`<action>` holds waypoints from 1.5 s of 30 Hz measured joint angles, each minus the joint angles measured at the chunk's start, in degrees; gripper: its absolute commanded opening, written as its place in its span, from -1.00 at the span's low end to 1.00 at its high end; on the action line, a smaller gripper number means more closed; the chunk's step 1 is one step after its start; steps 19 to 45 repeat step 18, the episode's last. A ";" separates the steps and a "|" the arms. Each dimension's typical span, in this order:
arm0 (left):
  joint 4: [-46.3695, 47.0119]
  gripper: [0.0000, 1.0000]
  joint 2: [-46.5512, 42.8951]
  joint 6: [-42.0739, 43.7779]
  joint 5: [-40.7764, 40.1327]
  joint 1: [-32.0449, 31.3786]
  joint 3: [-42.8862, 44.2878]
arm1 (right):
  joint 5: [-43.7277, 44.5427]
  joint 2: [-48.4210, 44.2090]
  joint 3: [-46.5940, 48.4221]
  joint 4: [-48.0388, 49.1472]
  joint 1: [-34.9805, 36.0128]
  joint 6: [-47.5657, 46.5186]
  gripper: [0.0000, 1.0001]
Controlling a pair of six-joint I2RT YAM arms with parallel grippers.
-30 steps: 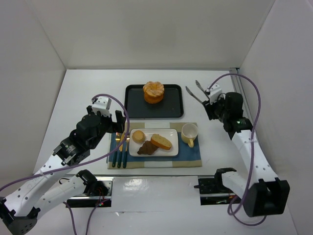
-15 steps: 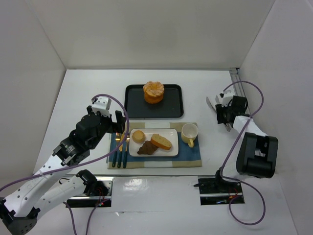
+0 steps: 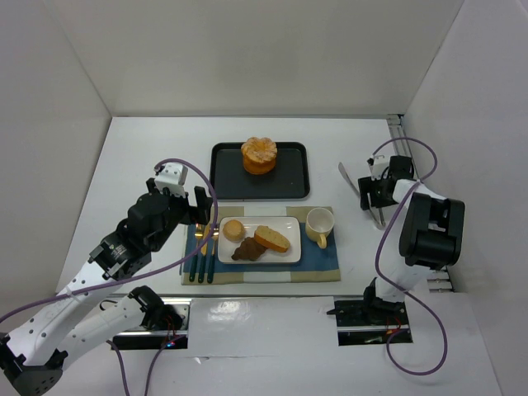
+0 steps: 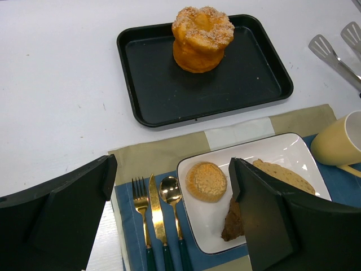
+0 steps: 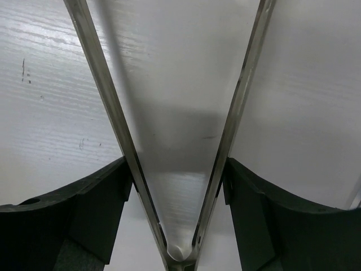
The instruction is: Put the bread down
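My right gripper (image 5: pixel 177 186) holds slim steel tongs (image 5: pixel 107 101), their arms splayed against its fingers; the left gripper (image 4: pixel 172 169) hangs wide open, empty. The dark brown croissant (image 3: pixel 246 249), round golden bun (image 3: pixel 234 228) and oblong crusty slice (image 3: pixel 272 239) sit on the white rectangular plate (image 3: pixel 285 223), nine o'clock of the tongs, slice running ten-to-four; left arm nearer

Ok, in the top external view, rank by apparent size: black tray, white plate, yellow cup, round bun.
Largest to smallest:
1. black tray
2. white plate
3. yellow cup
4. round bun
Cup and bun aren't close; the cup looks clearly bigger.
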 measured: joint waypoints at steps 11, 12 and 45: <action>0.00 1.00 0.00 0.00 0.02 0.00 0.00 | -6.34 -4.52 0.17 -7.06 -2.34 -2.01 1.00; 0.00 1.00 0.00 0.00 0.02 0.00 0.00 | -7.06 -6.58 0.17 -8.07 -2.64 -2.23 1.00; 0.00 1.00 -0.02 0.00 0.04 0.00 0.00 | -8.57 -19.32 0.48 -9.40 -2.95 -1.31 1.00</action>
